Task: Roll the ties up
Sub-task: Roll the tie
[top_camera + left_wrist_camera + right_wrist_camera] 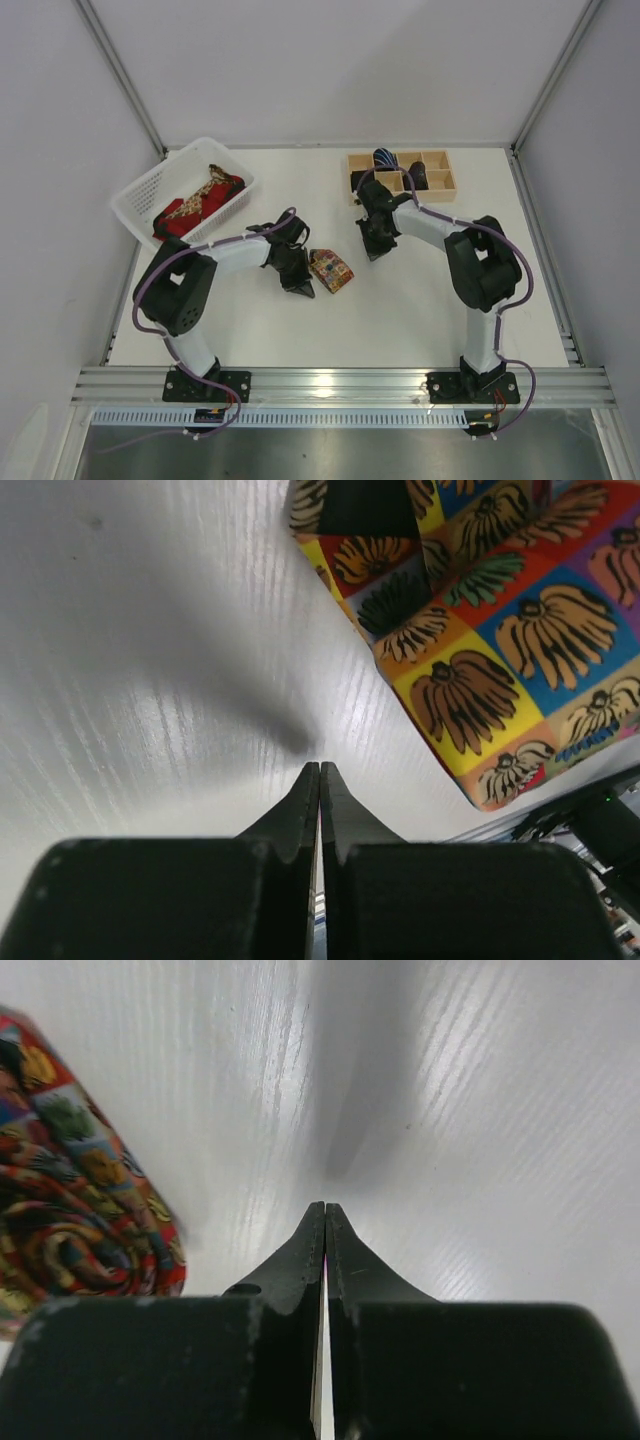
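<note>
My left gripper [319,768] and right gripper [325,1208] are both closed and empty. The rolled multicoloured tie [331,270] looks soft, light and springy; I'd pinch across its coil.

The table [420,300] is white, with a fine grain and a soft sheen. The rolled tie [331,270] is smooth printed cloth. Far left, the basket [135,192] is white slotted plastic; far right, the tray [452,190] is pale bare wood. The left gripper [319,772] and right gripper [325,1210] look like matt black plastic, and the near rail [340,383] like brushed metal.
</note>
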Controlling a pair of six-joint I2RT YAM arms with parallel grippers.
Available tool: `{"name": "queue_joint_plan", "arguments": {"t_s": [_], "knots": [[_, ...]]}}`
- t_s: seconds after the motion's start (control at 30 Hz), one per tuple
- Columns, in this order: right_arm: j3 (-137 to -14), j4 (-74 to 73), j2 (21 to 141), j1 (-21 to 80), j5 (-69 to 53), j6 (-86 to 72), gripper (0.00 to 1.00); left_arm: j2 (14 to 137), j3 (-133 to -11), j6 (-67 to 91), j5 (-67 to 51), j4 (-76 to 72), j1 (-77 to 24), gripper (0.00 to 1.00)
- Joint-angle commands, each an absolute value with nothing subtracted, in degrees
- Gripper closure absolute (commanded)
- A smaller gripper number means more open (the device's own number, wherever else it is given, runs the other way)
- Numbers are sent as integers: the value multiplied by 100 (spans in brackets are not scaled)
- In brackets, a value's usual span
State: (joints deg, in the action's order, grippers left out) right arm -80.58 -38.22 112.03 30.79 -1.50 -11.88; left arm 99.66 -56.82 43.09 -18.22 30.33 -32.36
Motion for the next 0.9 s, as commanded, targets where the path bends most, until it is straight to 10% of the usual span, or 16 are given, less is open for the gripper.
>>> {"name": "queue_joint_plan", "arguments": {"t_s": [0.0,0.87], "knots": [[-7875,-3226,11311,3260,-202,-563,100,10002,-5713,4816,-1520,2805,-3270,99],[-8675,-3629,11646,3498,-273,-1186,100,9836,-5433,4817,-1767,2636,-3217,100]]}}
